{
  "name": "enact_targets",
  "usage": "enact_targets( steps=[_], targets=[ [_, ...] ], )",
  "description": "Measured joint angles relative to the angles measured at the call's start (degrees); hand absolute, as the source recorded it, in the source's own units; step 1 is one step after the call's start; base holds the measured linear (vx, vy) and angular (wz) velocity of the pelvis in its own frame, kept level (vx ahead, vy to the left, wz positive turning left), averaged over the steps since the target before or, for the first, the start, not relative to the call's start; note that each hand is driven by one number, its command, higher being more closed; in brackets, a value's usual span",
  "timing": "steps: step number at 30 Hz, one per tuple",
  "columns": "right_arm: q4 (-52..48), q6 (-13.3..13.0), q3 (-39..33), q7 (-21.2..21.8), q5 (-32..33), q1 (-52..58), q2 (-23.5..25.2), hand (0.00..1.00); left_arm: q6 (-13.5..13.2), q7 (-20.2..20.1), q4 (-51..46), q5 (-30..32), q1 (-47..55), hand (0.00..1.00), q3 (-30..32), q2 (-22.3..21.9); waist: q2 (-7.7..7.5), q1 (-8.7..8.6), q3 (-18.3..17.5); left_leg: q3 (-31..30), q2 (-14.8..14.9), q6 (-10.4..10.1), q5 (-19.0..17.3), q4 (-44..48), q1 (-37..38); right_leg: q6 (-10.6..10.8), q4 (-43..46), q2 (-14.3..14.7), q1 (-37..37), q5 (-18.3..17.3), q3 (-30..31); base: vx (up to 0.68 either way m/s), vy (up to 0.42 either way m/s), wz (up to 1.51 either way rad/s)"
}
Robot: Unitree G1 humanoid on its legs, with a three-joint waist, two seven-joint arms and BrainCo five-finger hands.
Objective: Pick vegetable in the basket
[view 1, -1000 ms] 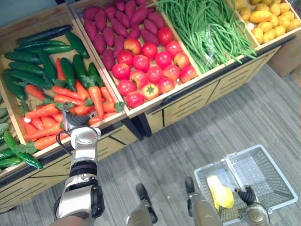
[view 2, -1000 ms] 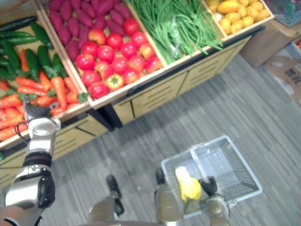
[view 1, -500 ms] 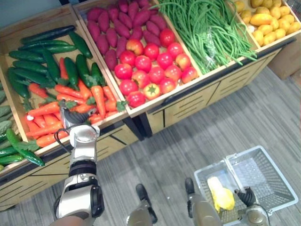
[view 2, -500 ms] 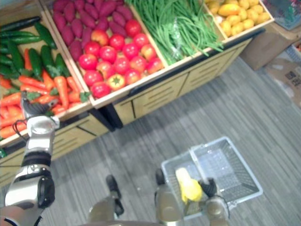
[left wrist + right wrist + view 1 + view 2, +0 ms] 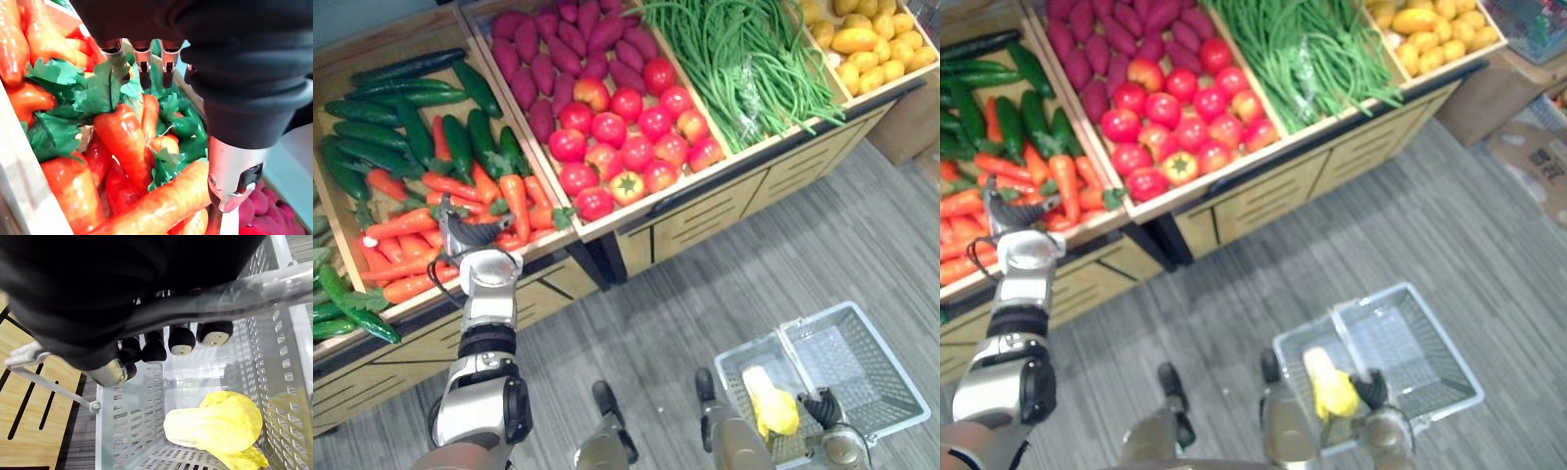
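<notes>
My left hand (image 5: 468, 235) reaches into the carrot bin, over the wooden front edge. In the left wrist view its fingers (image 5: 142, 63) stretch straight out just above leafy orange carrots (image 5: 124, 142), holding nothing, with the thumb (image 5: 230, 186) set apart. The carrots (image 5: 514, 201) lie heaped beside dark green cucumbers (image 5: 401, 108). My right hand (image 5: 822, 406) is low at the right, its fingers (image 5: 181, 340) curled round the handle (image 5: 234, 298) of a grey plastic basket (image 5: 891, 377). A yellow leafy cabbage (image 5: 215, 423) lies inside the basket.
The wooden stand (image 5: 705, 211) holds further bins: purple sweet potatoes (image 5: 558, 49), red tomatoes (image 5: 626, 137), green beans (image 5: 744, 59), yellow produce (image 5: 871, 44). A cardboard box (image 5: 1538, 147) stands on the grey floor at the right.
My left hand has edged a little farther in over the carrots. The view has shifted slightly. The right hand still holds the basket handle.
</notes>
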Motion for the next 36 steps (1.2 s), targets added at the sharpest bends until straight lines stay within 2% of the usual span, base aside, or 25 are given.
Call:
enact_targets(
  steps=[13,23,36],
  targets=[
    [-0.45,0.03,0.4,-0.12,0.05,-0.02,0.0,1.0,0.01,0.0,0.01,0.0,-1.67,0.0,-1.14,-1.17,-0.04,-0.1,-0.03,0.89,0.19,-0.2,0.0,-0.03,-0.45,0.0,0.01,0.12,-0.89,0.2,0.34,0.02,-0.005,-0.02],
    [-3.07,-0.06,2.77,-0.17,0.06,-0.09,0.01,1.0,0.2,0.38,0.9,-0.04,-3.52,0.0,-0.93,-2.36,-0.89,-0.03,-0.82,2.61,0.25,-0.38,-0.16,0.06,-1.77,-0.02,0.01,0.14,-2.93,0.69,1.27,0.02,-0.006,-0.05],
    [-4.56,-0.15,4.79,-0.7,1.79,-0.1,-0.03,1.0,0.8,0.6,2.92,-0.16,-7.63,0.0,3.13,-2.6,-1.45,-0.19,-1.37,6.75,0.68,-0.6,-0.69,0.2,-3.63,0.06,-0.03,0.2,-6.01,1.38,2.52,0.03,-0.009,-0.06]
  ],
)
